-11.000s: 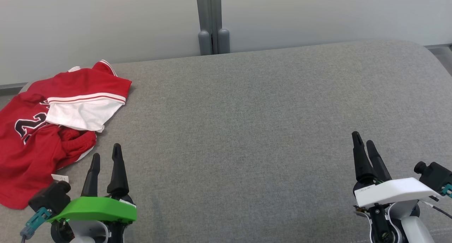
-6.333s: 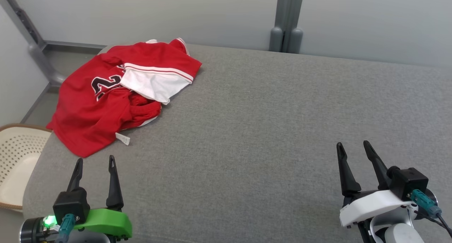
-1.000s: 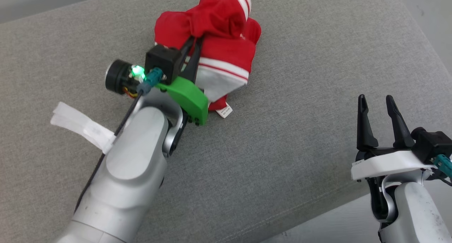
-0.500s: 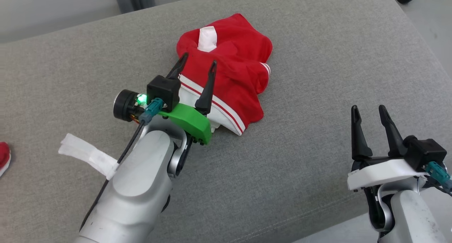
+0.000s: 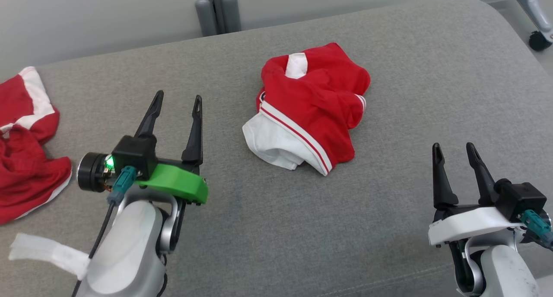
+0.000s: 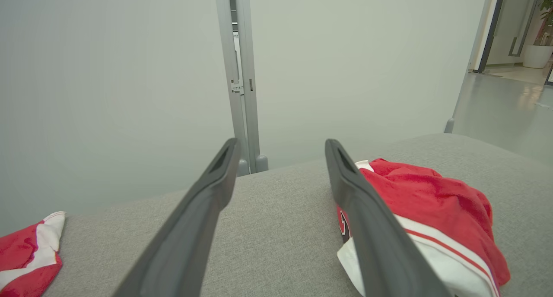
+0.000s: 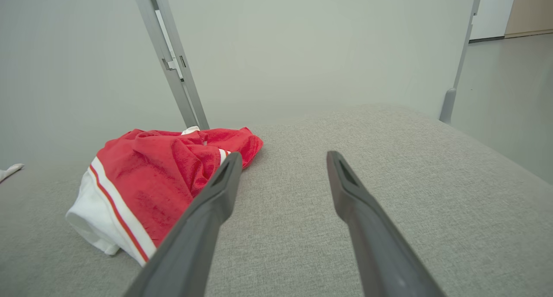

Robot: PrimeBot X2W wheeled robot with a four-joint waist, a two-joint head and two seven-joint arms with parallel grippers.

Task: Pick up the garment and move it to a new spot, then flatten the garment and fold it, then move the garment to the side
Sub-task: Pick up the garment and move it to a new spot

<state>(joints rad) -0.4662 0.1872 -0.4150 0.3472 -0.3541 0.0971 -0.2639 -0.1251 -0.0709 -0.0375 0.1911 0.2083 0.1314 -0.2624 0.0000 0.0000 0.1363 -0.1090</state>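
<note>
Left gripper (image 5: 179, 96) and right gripper (image 5: 453, 145) spread, empty; garment (image 5: 309, 111) bunched at frame centre — a blind pinch risks catching several layers.

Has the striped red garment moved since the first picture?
Yes: the striped red garment went from far left of the grey post to right of it.

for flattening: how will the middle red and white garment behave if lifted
The crumpled red and white fabric garment is probably floppy: it lies in soft folds. Likely light, being thin cloth. It should drag, not roll, on the grey fabric cushion.
</note>
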